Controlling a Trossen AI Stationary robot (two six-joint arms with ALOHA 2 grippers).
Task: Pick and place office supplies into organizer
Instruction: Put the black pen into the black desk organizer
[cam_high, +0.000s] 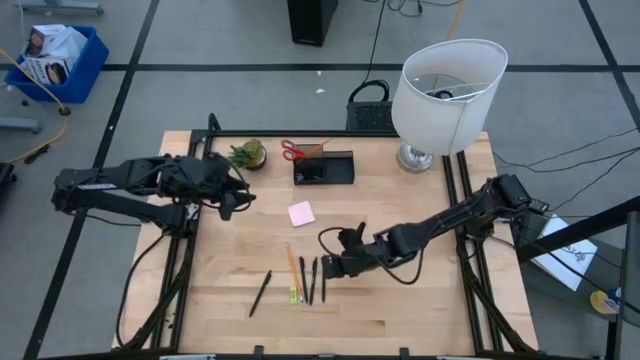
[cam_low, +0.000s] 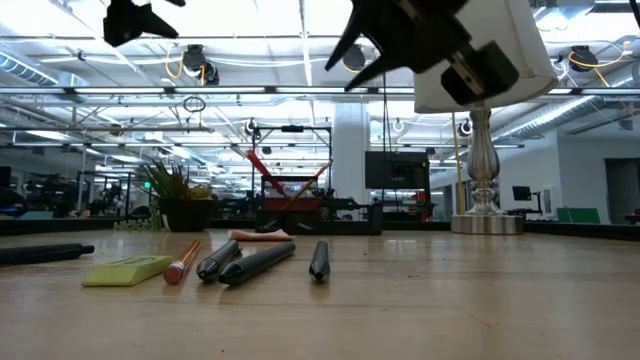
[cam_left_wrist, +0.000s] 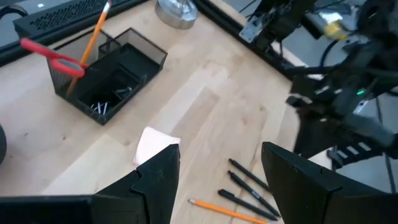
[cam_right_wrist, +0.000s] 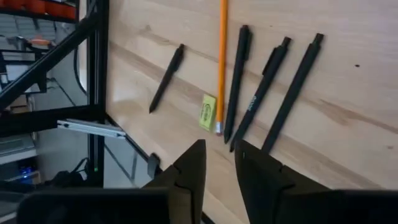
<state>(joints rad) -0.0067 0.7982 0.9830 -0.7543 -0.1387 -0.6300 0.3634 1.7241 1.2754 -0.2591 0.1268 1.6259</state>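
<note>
Tabletop pens (cam_high: 313, 280) lie just beside right jaws (cam_high: 330, 268).

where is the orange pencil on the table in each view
High view: orange pencil at the table's front middle, left of three black pens.
Low view: seen end-on, between the yellow-green eraser and the pens.
Left wrist view: at the bottom edge, below the pens.
Right wrist view: upper middle, beside the eraser.
Shared landmark: the three pens alongside it.

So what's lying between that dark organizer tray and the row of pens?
In the high view, only the pink sticky-note pad lies between the organizer and the pens; the rest is bare wood.
</note>
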